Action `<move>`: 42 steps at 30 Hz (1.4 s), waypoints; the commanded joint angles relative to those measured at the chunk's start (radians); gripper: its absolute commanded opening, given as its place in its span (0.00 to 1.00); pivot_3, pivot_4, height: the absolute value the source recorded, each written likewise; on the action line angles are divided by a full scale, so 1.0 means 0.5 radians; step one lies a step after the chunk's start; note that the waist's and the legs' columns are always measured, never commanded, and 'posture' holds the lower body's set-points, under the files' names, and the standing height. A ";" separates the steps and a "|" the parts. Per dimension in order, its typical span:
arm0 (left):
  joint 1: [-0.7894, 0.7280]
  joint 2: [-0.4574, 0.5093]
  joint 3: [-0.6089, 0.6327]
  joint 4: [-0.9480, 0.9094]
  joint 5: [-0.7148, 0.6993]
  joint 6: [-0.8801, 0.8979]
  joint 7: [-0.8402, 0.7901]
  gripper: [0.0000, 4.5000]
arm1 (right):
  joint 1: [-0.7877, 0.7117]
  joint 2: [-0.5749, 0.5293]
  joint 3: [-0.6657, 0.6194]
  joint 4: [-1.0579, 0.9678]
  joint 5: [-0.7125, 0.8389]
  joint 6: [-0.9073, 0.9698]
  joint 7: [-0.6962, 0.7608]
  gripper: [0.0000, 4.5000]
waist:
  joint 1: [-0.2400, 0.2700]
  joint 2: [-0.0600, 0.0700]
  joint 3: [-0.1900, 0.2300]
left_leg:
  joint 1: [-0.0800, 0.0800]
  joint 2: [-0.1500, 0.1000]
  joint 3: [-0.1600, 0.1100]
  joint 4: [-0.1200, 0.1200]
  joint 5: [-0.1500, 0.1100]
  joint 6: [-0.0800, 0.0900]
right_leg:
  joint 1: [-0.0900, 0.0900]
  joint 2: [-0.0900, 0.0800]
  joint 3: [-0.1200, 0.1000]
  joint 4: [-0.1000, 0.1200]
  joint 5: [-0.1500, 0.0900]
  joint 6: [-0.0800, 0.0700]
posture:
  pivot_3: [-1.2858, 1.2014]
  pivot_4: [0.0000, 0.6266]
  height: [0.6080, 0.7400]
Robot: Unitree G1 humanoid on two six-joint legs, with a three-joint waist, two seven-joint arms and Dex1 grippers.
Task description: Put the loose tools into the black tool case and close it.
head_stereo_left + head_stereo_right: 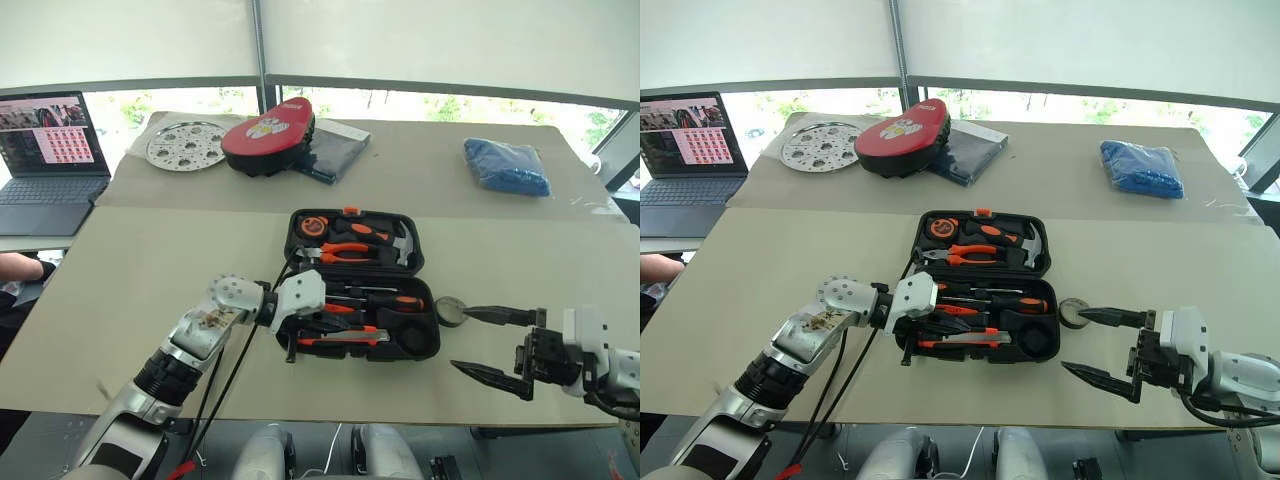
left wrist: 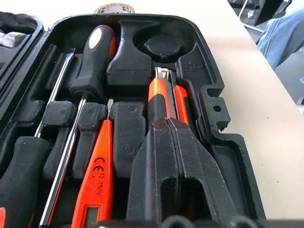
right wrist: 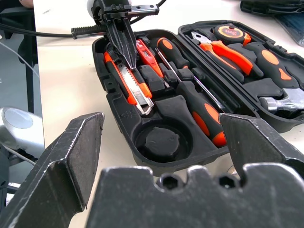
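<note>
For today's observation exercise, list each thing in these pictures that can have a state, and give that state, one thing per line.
black tool case: open, lid flat on the table
utility knife: lying in its recess, blade not out
round recess: empty
grey tape ring: on the table beside the case
left gripper: shut, tips pressing on the utility knife
right gripper: open, holding nothing
laptop: open, screen lit

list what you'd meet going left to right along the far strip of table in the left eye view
laptop → perforated metal disc → red-and-black pad → dark folded cloth → blue cloth bundle
</note>
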 commanded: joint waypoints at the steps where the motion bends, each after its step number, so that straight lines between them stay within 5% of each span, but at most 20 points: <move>1: 0.017 0.023 -0.158 0.103 0.161 0.205 0.047 0.01 | 0.017 -0.018 -0.043 -0.075 -0.012 -0.031 -0.006 1.00 | 0.006 0.001 -0.002 | 0.002 0.000 0.000 0.000 0.000 0.001 | 0.002 0.000 0.000 0.000 0.000 0.000 | 0.52 0.24 1.00; 8: -0.024 0.123 -0.361 0.077 0.272 0.362 -0.042 0.01 | -0.023 -0.044 -0.009 -0.127 -0.044 0.020 -0.054 1.00 | -0.007 0.004 -0.015 | 0.011 0.000 0.001 -0.001 -0.002 0.003 | 0.009 0.000 0.002 0.000 0.001 0.001 | 0.52 0.24 1.00; 14: 0.062 -0.119 0.142 0.096 -0.043 -0.202 0.126 0.01 | 0.026 -0.054 -0.128 -0.068 -0.025 -0.005 -0.073 1.00 | 0.007 0.020 -0.024 | 0.019 0.001 0.001 -0.002 -0.004 0.006 | 0.019 -0.003 0.003 -0.002 -0.001 0.002 | 0.52 0.24 1.00; 18: 0.163 -0.119 0.537 -0.007 -0.422 -0.364 -0.008 0.23 | 0.164 -0.054 -0.293 0.078 -0.079 -0.112 -0.034 1.00 | 0.016 0.010 -0.017 | -0.004 0.000 0.001 0.004 -0.003 0.006 | -0.003 -0.007 0.001 0.001 0.002 0.001 | 0.52 0.24 1.00; 23: 0.375 0.031 0.944 -0.101 -0.814 -0.415 -0.237 0.64 | 0.256 0.007 -0.384 0.328 -0.198 -0.393 -0.009 1.00 | -0.013 0.012 -0.017 | -0.005 0.002 0.001 0.002 -0.003 0.005 | -0.005 -0.005 -0.001 0.000 0.002 0.001 | 0.52 0.24 1.00; 27: 0.548 0.187 1.122 -0.098 -0.853 -0.470 -0.333 0.98 | 0.270 0.001 -0.389 0.471 -0.332 -0.491 -0.106 1.00 | -0.020 0.012 -0.015 | -0.002 0.002 0.003 0.001 -0.003 0.005 | -0.004 -0.004 0.001 -0.001 0.001 0.002 | 0.52 0.24 1.00; 32: 0.811 0.355 1.383 -0.011 -0.970 -0.595 -0.580 0.98 | -0.068 -0.139 -0.164 0.380 -0.399 -0.311 -0.180 1.00 | -0.053 0.014 -0.010 | 0.000 0.004 0.005 0.001 -0.002 0.003 | -0.005 -0.004 0.003 0.000 -0.002 -0.004 | 0.52 0.24 1.00; 40: 0.766 0.305 1.136 -0.360 -0.967 -0.408 -0.419 0.98 | -0.760 -0.403 0.551 0.448 -0.740 0.113 -0.052 1.00 | -0.004 0.014 -0.005 | -0.001 0.004 0.003 0.001 0.004 0.000 | -0.005 -0.002 -0.001 0.000 0.007 -0.004 | 0.52 0.24 1.00; 42: 0.744 0.308 1.098 -0.408 -0.960 -0.386 -0.387 1.00 | -0.842 -0.436 0.670 0.518 -0.824 0.115 0.006 0.84 | 0.001 0.014 -0.005 | -0.005 0.003 0.003 0.000 0.004 0.000 | -0.009 -0.003 -0.002 0.000 0.007 -0.003 | 0.52 0.24 1.00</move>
